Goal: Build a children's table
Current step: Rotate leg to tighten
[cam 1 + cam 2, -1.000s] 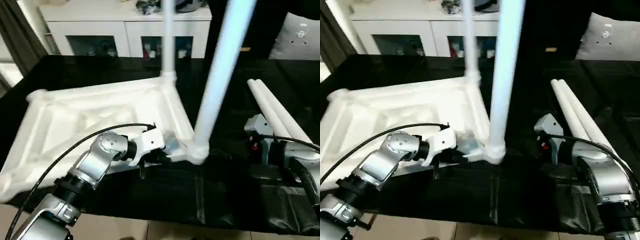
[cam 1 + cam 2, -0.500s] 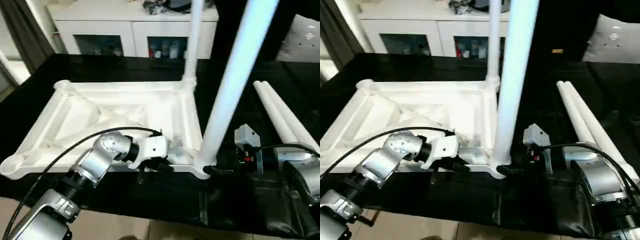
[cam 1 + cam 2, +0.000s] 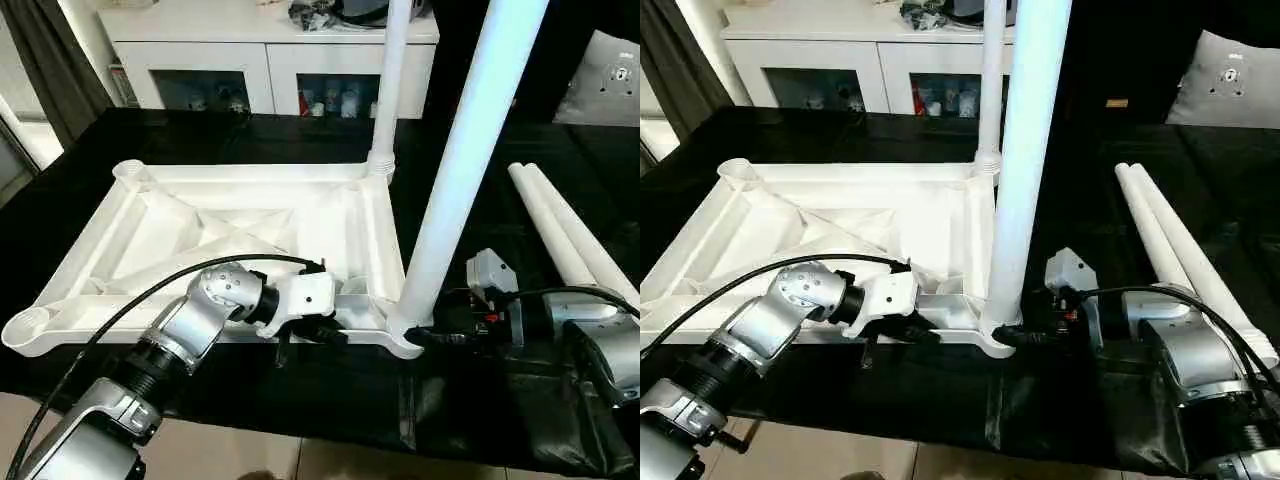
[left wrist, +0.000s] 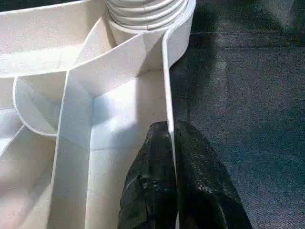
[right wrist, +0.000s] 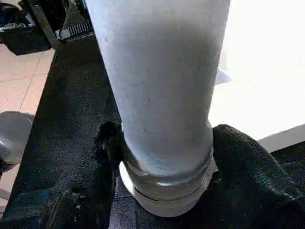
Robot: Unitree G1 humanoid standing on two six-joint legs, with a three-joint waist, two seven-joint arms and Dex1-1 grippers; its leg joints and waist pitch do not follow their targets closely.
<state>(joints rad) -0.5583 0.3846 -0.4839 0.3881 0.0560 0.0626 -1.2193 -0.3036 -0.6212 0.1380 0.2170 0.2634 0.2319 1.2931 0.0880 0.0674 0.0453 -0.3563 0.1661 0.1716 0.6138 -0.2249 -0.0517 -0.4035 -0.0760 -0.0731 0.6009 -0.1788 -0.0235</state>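
**Gripping the table from both sides**

Head views: left gripper (image 3: 335,330) pinched the upturned tabletop (image 3: 230,225) rim; the scene had levelled since earlier.

Left wrist view: fingers (image 4: 152,191) clamped the rim.

Right wrist view: right gripper (image 5: 164,157), previously clear, straddled the upright leg (image 5: 162,86) base.

table top (image 3: 250,215): smooth white plastic | legs (image 3: 560,235): same | tablecloth (image 3: 500,420): glossy black

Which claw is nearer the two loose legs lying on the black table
Right. The right claw sits at the base of the near standing leg, beside the loose legs. The left claw pinches the tabletop's near rim, farther away.
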